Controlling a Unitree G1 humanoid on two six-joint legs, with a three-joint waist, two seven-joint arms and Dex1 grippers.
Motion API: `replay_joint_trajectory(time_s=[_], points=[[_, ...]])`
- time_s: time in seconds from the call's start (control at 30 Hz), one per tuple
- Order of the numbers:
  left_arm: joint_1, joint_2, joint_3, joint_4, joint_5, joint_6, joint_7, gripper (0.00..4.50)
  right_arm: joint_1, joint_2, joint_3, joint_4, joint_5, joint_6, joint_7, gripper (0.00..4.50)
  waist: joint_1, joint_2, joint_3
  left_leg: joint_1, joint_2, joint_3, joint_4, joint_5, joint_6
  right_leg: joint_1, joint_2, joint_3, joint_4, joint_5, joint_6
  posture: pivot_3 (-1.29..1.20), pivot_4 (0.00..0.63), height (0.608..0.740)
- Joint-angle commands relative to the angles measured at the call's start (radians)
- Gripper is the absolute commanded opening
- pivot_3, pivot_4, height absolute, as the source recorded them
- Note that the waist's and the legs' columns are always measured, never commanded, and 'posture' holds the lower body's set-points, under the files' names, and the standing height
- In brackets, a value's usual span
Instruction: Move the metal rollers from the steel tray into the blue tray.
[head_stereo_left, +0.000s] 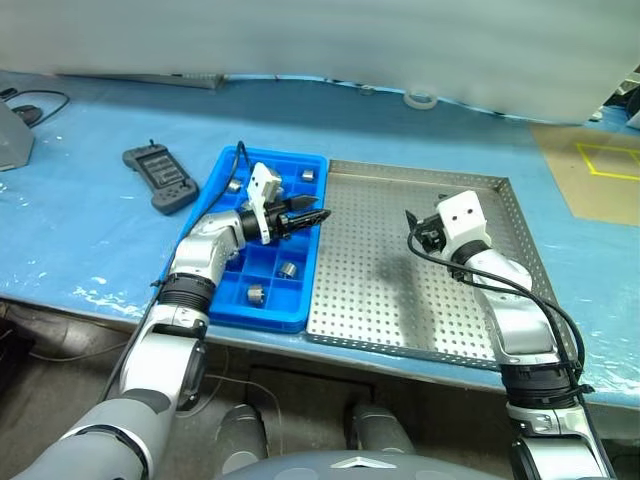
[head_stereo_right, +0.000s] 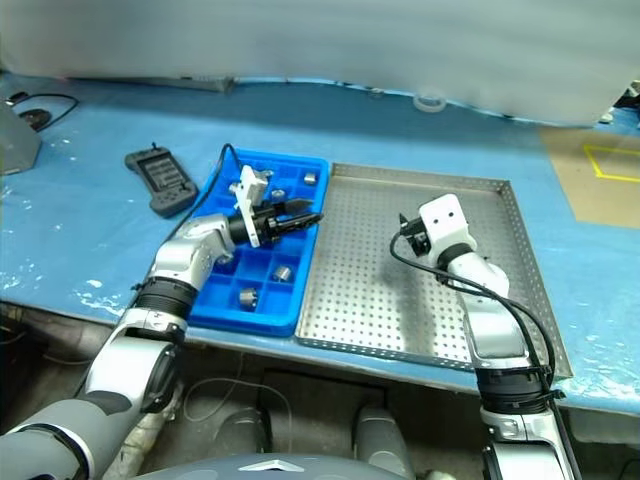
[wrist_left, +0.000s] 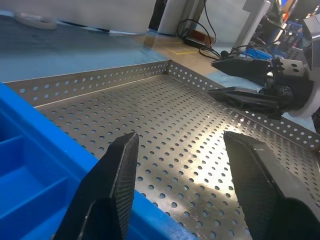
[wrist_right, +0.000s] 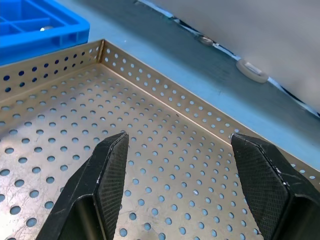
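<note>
On the blue-covered counter (head_stereo_left: 90, 230) the blue tray (head_stereo_left: 225, 195) lies touching the left long side of the steel tray (head_stereo_left: 400, 300), the two set side by side near the counter's front edge. The metal rollers (head_stereo_left: 288, 269) sit in the blue tray's compartments: one at its 6 o'clock end, one just up and right of that, one at about 1 o'clock near the far rim, and another near the far left corner at about 11 o'clock; others may be hidden under the arm. The perforated floor of the steel tray carries no roller that can be made out. The left gripper (head_stereo_left: 315, 214) hovers over the blue tray's right edge, pointing toward 3 o'clock across the seam between the trays, its fingers (wrist_left: 120, 170) spread apart with nothing between them. The right gripper (wrist_left: 235, 80) hangs over the steel tray's far half, aimed between 10 and 11 o'clock, its fingers (wrist_right: 107, 170) also spread wide and empty above the holes. A black handheld remote (head_stereo_left: 160, 177) lies on the counter at 10 o'clock from the blue tray, close beside it. A roll of tape (head_stereo_left: 420, 99) rests far back at 12 o'clock.
</note>
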Motion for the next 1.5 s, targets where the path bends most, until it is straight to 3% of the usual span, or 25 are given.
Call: replay_joint_trajectory(time_s=[0.03, 0.27, 0.87, 1.5], points=[[-0.012, 0.008, 0.011, -0.059, -0.022, 0.012, -0.007, 2.83, -0.056, -0.026, -0.023, -0.023, 0.004, -0.045, 0.008, 3.43, 0.004, 0.001, 0.001, 0.0, -0.001, 0.0, 0.0, 0.0, 0.0, 0.0, 0.0, 0.0, 0.0, 0.0, 0.0, -0.26, 0.15, 0.74], [-0.032, -0.002, 0.023, -0.061, -0.024, 0.008, 0.025, 2.83, -0.076, -0.011, -0.02, 0.037, 0.006, -0.08, -0.017, 3.43, 0.021, 0.001, 0.001, 0.0, -0.001, 0.0, -0.001, 0.0, 0.0, 0.0, 0.001, 0.0, 0.0, 0.001, 0.001, -0.21, 0.15, 0.74], [0.091, 0.015, 0.024, -0.235, -0.053, 0.061, 0.077, 2.83, -0.177, 0.012, 0.054, 0.146, -0.006, -0.162, 0.031, 3.43, 0.048, 0.001, 0.001, -0.001, -0.001, -0.001, -0.001, 0.0, -0.001, -0.001, 0.001, -0.001, 0.0, 0.001, 0.002, -0.1, 0.15, 0.74], [0.07, 0.02, -0.005, -0.163, -0.017, 0.01, 0.089, 2.83, -0.168, 0.012, 0.039, 0.18, -0.02, -0.182, -0.013, 3.43, 0.05, 0.001, 0.001, -0.001, -0.001, -0.002, -0.003, 0.002, -0.004, -0.001, 0.002, -0.001, 0.0, 0.001, 0.002, -0.12, 0.15, 0.74]])
